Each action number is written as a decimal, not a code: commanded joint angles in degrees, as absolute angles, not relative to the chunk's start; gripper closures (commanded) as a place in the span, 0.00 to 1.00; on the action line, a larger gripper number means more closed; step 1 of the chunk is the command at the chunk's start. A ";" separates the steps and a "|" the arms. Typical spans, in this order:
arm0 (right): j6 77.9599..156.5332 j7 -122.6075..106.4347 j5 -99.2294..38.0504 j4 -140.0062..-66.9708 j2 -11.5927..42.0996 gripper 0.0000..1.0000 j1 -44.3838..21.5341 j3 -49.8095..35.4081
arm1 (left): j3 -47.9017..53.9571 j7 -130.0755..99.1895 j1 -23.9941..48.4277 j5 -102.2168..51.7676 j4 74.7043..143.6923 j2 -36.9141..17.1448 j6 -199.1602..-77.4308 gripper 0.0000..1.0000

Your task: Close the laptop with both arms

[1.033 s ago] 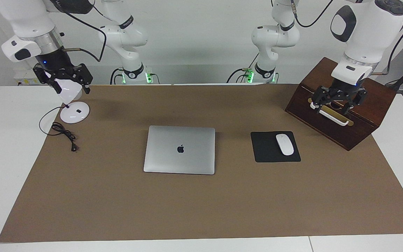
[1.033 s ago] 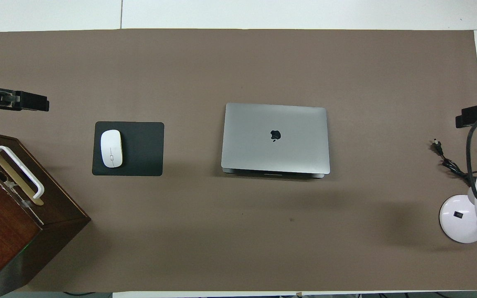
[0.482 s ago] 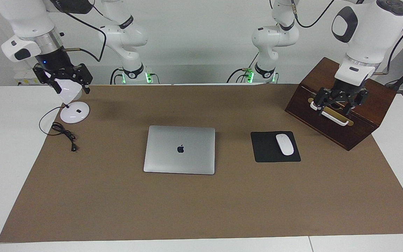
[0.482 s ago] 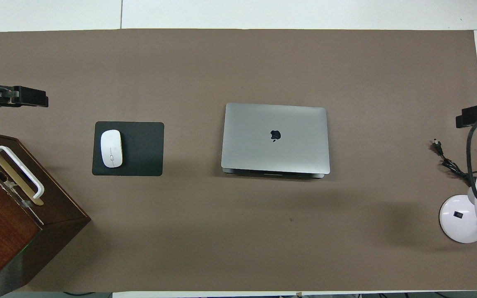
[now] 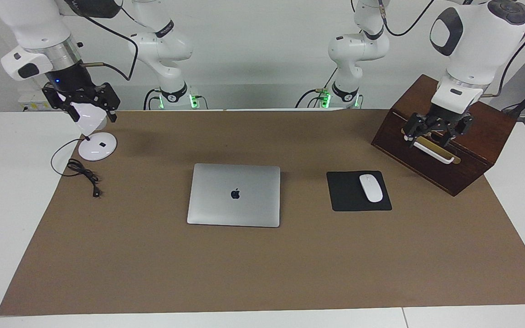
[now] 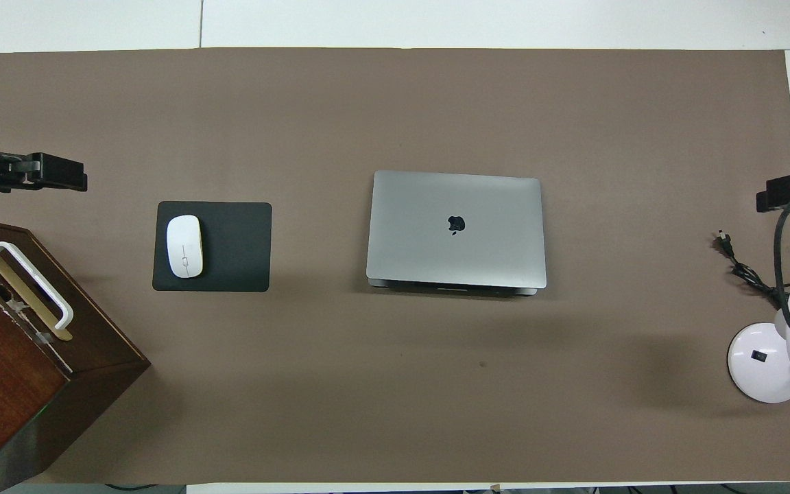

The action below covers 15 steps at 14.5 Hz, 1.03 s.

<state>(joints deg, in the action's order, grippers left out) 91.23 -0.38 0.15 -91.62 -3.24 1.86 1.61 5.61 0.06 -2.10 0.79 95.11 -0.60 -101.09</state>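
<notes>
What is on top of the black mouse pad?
A white mouse lies on the mouse pad, toward the wooden box's side. The pad under the mouse is covered; the rest is bare.

1. Your left gripper (image 5: 435,131), fingers spread and empty, has stayed at about the same height near the wooden box (image 5: 481,136).
2. In the overhead view, that gripper (image 6: 59,180) has edged a little toward the mouse pad (image 6: 237,247).

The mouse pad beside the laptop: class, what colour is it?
Plain black; the mouse pad shows best in the overhead view.
</notes>
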 commanded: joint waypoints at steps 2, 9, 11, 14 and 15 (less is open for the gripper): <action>90.62 -2.02 0.62 -92.02 -4.04 0.00 2.55 1.32 | 6.33 -0.62 -3.07 0.79 92.20 -1.76 -98.00 0.00; 90.62 -2.02 0.62 -92.02 -4.04 0.00 2.55 1.32 | 6.33 -0.44 -3.51 1.05 92.29 -1.67 -97.21 0.00; 90.62 -2.02 0.62 -92.02 -4.04 0.00 2.55 1.32 | 6.33 -0.26 -3.51 1.05 92.72 -1.58 -97.64 0.00; 90.62 -2.02 0.62 -92.02 -4.04 0.00 2.55 1.32 | 6.33 -0.09 -3.60 0.97 92.81 -1.49 -97.73 0.00; 90.62 -2.02 0.53 -92.02 -4.04 0.00 2.55 1.32 | 6.33 -0.09 -3.60 0.97 92.90 -1.41 -97.56 0.00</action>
